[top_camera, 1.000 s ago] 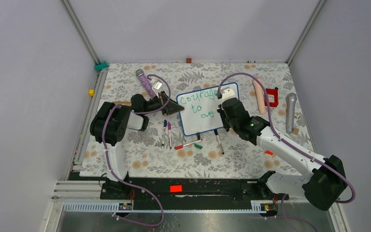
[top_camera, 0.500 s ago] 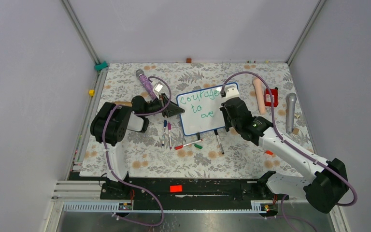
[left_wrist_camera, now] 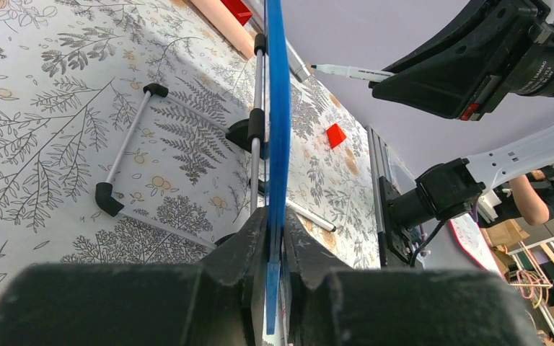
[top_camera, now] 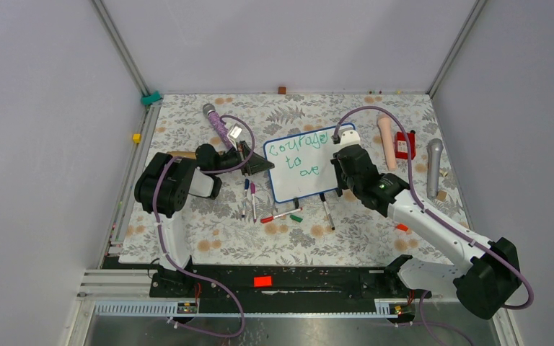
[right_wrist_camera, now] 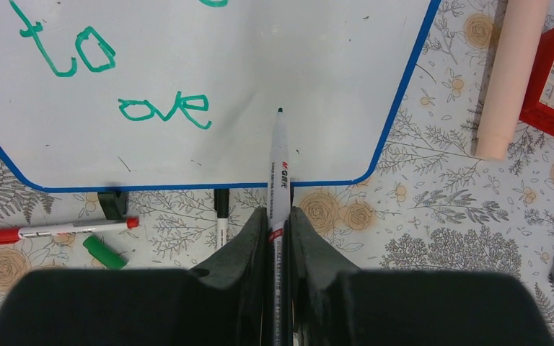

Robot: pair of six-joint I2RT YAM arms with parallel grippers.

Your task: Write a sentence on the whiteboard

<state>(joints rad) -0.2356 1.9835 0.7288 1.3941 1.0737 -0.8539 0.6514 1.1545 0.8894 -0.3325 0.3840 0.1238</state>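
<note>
Since a second ago my right arm has swung a little to the right, shifting its wrist along the board's upper right corner; the green lettering reads the same as it did then.

Nearest me, that arm reaches long from its base, elbow out to the right and forearm angled in toward the board. Loose pens lie on the patterned table (top_camera: pixel 209 238) just in front of the board, a red marker (right_wrist_camera: pixel 50 231) and a green cap (right_wrist_camera: pixel 103 252) among them.

The right gripper (right_wrist_camera: pixel 278 213) is clamped on the green marker (right_wrist_camera: pixel 279 158), held lengthwise so the tip points ahead over bare white just right of "ove". Whether the tip touches, I cannot tell.

The whiteboard (top_camera: pixel 285 184) stands propped on its black feet mid-table, and the sentence (right_wrist_camera: pixel 164 108) stops at "courage to ove". I judge the next letter belongs where that tip sits.

The left gripper (left_wrist_camera: pixel 274 223) pinches the board's blue edge, I think to steady it against the pen's push. That arm is folded short, its forearm roughly level.

Beyond, a pink cylinder (top_camera: pixel 387 140) and a red box (top_camera: pixel 406 144) lie beside the board's far right corner.
</note>
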